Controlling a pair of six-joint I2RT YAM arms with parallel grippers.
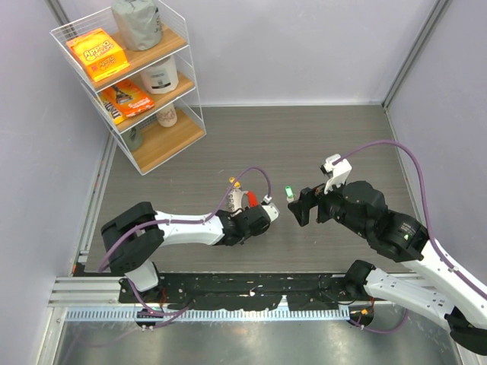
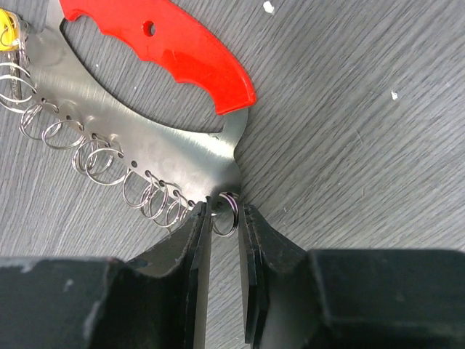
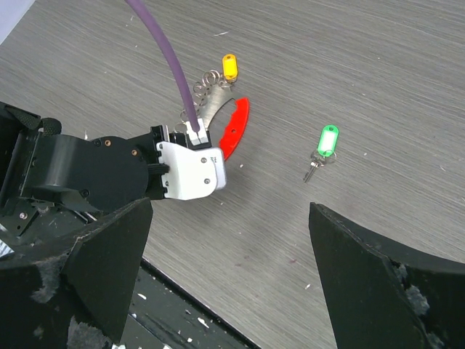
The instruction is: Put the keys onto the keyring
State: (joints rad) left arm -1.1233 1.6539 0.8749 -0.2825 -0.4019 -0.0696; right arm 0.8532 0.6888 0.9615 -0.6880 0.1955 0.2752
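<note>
Desk [image 1: 319, 137]: grey wood-grain. It carries all the task items near the middle.

Left arm [image 1: 183, 226]: reaches in to the near end of the keyring. The left jaws stand narrowly apart with a small split ring [image 2: 225, 213] between their tips. Whether they are already clenched on it cannot be told.

Right arm [image 1: 380, 220]: poised above the desk. The right jaws are released, spread wide and hold nothing.

Keyring [image 2: 160, 43]: flat on the desk. It has a red crescent grip, a steel plate and a row of small rings along the plate's edge.

Green key [image 3: 328, 142]: lies loose on the desk, well apart from the keyring, ahead of the right jaws and off to one side.

Yellow key [image 3: 229, 65]: lies against the rings at the keyring's far end. Whether it is threaded on cannot be told.

Progress, by judgement: early. The green key is plainly unattached and not yet picked up. At best one key is done. The ring must be secured, and the green key must be fetched and threaded on.
</note>
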